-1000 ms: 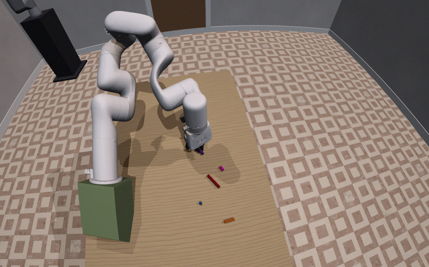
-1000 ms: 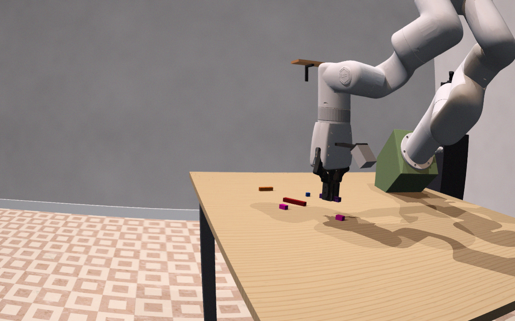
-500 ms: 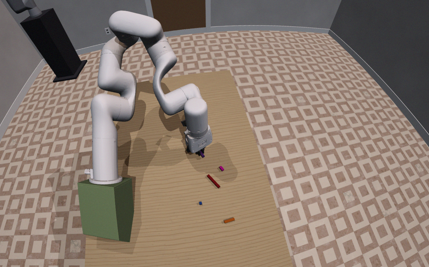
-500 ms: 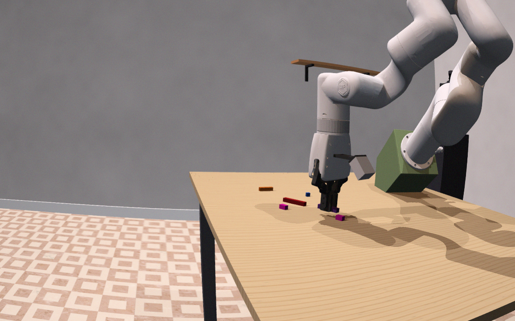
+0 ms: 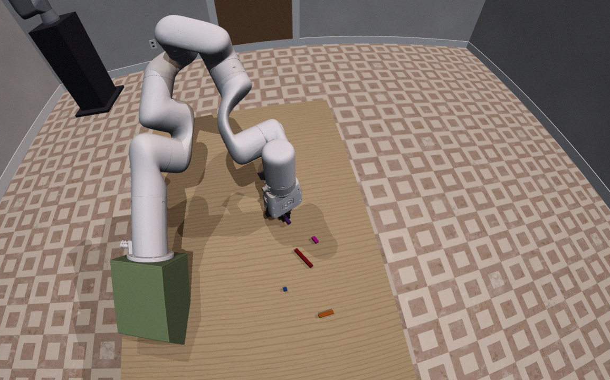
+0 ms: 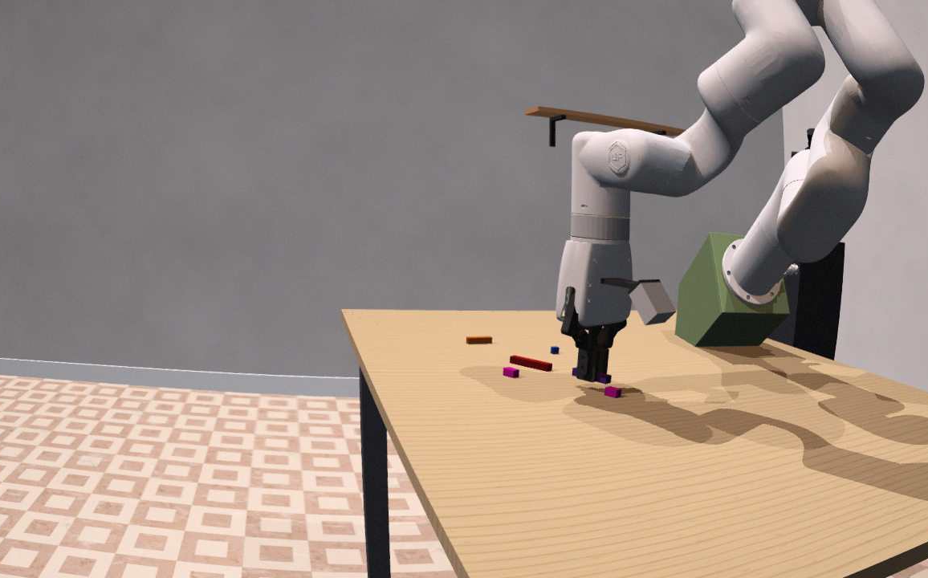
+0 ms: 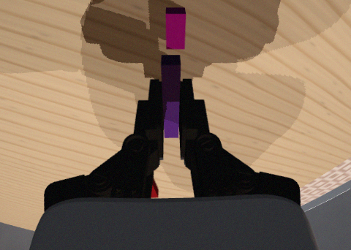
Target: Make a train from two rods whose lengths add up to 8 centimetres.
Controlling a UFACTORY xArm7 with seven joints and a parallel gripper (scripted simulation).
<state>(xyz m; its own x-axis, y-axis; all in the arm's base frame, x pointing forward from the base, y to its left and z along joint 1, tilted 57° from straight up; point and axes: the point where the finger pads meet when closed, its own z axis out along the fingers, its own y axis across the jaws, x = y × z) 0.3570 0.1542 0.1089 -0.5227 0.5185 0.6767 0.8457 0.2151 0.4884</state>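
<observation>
Between the tips of the pincer, the purple rod is clenched by its long sides around the middle, both ends jutting out. That is the right hold: it should stay level and leave its ends free for butting. It looks rigid and light, unlikely to crush, though its smooth faces could let it swivel if an end is knocked. Whether its underside touches the counter I cannot tell.

At twelve o'clock from it in the wrist view, the near magenta rod lies almost in line, slightly towards one o'clock, with a small gap. Purple and magenta would make eight. Being short and probably very light, magenta could skid or turn under a shove, so purple wants easing down gently and freeing evenly.

From the pincer in the top view, the far magenta rod lies at four o'clock, the red rod at five, the blue rod at six, and farthest, the orange rod at five.
</observation>
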